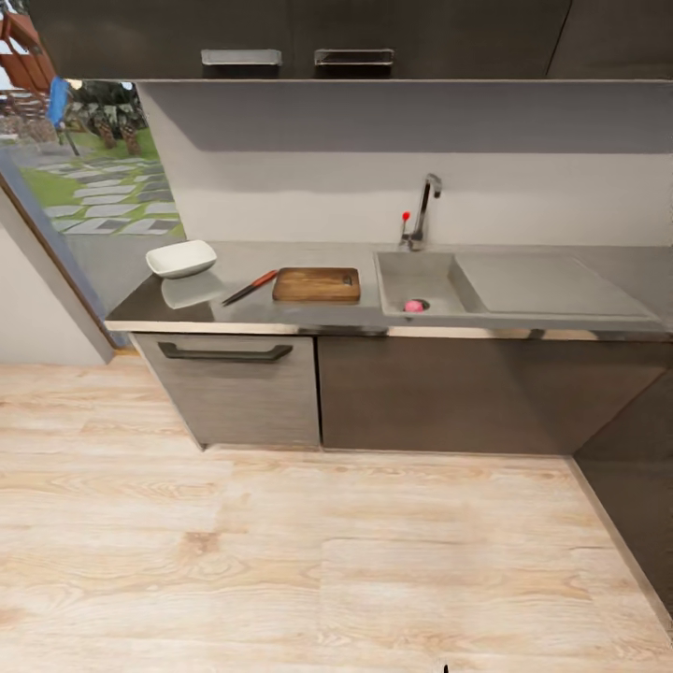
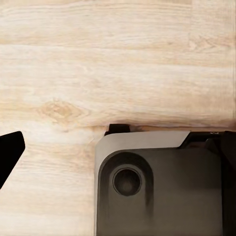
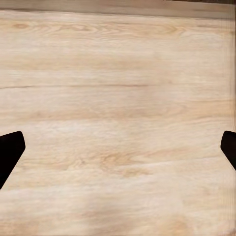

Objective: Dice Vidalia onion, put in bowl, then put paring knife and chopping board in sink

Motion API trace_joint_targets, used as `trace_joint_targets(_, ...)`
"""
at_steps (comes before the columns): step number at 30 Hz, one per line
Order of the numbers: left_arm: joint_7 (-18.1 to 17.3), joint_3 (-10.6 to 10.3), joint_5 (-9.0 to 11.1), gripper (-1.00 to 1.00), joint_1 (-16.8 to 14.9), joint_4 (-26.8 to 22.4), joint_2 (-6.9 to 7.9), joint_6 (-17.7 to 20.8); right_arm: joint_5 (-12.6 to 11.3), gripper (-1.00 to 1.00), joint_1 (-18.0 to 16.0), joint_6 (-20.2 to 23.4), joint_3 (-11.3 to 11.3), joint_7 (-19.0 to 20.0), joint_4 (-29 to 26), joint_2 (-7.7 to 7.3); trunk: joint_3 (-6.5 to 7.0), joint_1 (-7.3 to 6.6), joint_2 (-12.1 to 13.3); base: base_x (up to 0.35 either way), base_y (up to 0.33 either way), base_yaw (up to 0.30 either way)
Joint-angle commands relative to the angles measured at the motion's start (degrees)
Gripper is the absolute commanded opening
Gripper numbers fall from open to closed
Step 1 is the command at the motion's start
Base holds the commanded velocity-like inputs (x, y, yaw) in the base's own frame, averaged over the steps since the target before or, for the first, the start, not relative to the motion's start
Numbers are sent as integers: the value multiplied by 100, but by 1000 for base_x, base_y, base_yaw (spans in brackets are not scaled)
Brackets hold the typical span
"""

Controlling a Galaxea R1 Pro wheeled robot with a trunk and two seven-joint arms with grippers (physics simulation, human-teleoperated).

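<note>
On the countertop (image 1: 243, 313) across the wooden floor (image 1: 280, 561) sit one white bowl (image 1: 181, 258), one knife (image 1: 250, 287) and one chopping board (image 1: 317, 284), in that order from the window side toward the sink (image 1: 421, 280). The knife lies just beside the board, its red handle toward it. One pink onion (image 1: 413, 306) rests in the basin near the drain, and one faucet (image 1: 422, 210) with a red-knobbed lever (image 1: 406, 224) stands behind it. Two handles show on the upper cabinets and one on the drawer (image 1: 224, 352) below. The right gripper (image 3: 118, 147) hangs over bare floor, its two dark fingertips (image 3: 10, 147) spread wide, holding nothing. The left gripper (image 2: 123, 147) shows one fingertip (image 2: 9, 150) beside the robot's grey base (image 2: 157, 182); whether its jaws are apart I cannot tell.
</note>
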Motion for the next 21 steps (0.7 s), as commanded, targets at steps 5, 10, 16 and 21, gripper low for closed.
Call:
trace_joint_targets(5,2,4,10,100,-1,3,0,-16,1,100,0,-6,38,-51,4,0,-4,1,-3,106,-318,0)
trace_joint_targets(10,2,4,10,100,-1,3,0,-13,-4,100,-4,-6,38,-52,4,0,-4,1,-3,137,-317,0)
trace_joint_targets(16,2,4,10,100,-1,3,0,-14,-11,100,0,-6,32,-52,4,0,-4,1,-3,157,-311,0)
trace_joint_targets(21,2,4,8,100,-1,3,0,-13,-13,100,-2,-6,30,-52,4,0,-4,1,-3,164,-308,0)
